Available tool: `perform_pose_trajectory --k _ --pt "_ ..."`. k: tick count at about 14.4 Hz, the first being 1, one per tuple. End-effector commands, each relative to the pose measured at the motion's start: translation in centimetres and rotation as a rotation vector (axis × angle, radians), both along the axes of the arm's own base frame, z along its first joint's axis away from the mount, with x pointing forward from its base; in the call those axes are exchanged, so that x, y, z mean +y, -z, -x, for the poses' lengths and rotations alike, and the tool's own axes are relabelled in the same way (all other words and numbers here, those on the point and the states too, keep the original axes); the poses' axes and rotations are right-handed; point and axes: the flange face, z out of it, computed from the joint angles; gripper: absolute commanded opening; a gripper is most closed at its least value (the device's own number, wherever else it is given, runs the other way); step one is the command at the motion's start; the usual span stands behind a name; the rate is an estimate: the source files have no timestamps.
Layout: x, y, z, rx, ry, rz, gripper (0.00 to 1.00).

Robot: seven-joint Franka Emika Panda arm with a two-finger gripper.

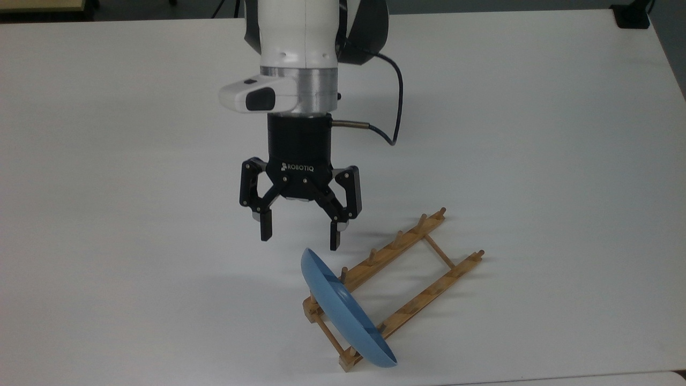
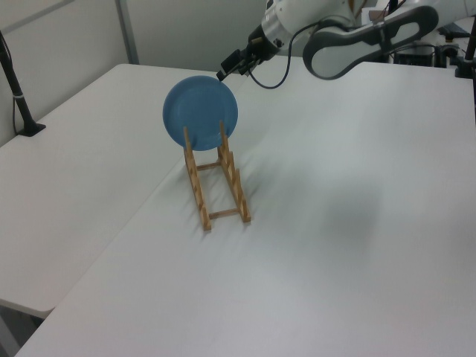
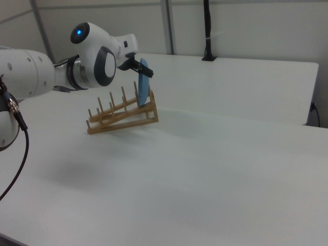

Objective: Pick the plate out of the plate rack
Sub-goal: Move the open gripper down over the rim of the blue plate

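Hovering claw (image 1: 300,237) — plate (image 1: 343,311) just below

Round glossy light-blue plate (image 1: 343,305); light-brown wooden plate rack (image 1: 407,279); black two-finger gripper (image 1: 300,238) on a white and silver arm (image 1: 297,48); plain white table (image 1: 536,134).
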Motion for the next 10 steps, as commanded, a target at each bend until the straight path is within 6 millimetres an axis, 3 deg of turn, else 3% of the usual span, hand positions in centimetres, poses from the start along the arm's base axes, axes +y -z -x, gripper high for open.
perform_pose_trajectory --k 1,4,7,10 --pt "0.2 0.0 -0.9 -0.027 0.007 0.013 0.91" --pt "0.3 -0.2 -1.0 -0.034 0.005 0.017 0.45" --pt "1.3 0.0 -1.0 -0.033 -0.011 0.023 0.3" --pt "2.1 0.2 -0.8 -0.033 -0.037 0.069 0.25"
